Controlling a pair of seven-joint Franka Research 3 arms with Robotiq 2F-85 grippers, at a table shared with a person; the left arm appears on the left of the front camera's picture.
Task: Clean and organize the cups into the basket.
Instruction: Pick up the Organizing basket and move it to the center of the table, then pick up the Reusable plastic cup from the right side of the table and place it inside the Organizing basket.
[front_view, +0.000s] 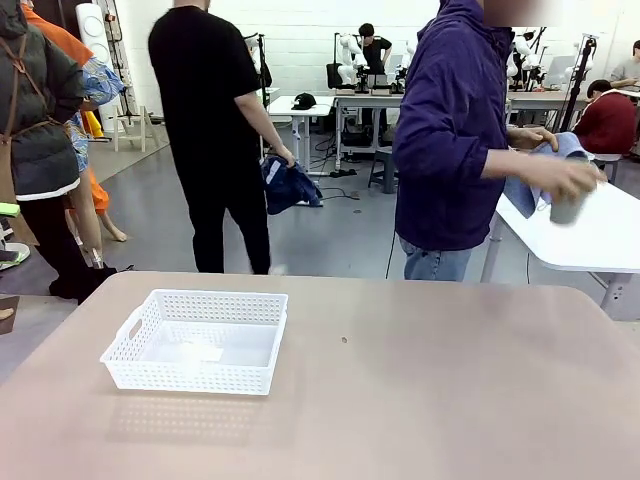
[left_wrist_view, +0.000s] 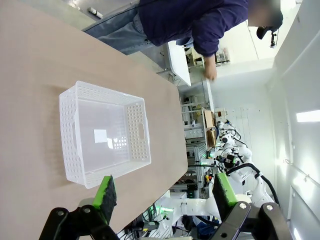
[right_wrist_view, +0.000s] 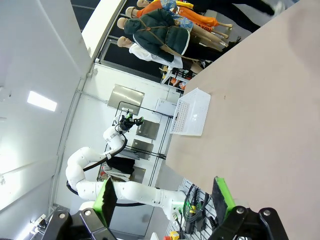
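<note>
The white lattice basket sits empty on the left half of the tan table. Past the far edge, a person in a purple hoodie is turned toward a side table and holds a pale grey-green cup in one hand, with a blue cloth in the other. The left wrist view looks down on the basket, with my left gripper open off to its left and nothing between the fingers. My right gripper is also open and empty, and the basket lies far from it across the table.
A white side table stands at the back right, where the person works. A second person in black stands behind the table's left part, holding a dark blue cloth. A small dark speck marks the tabletop near the middle.
</note>
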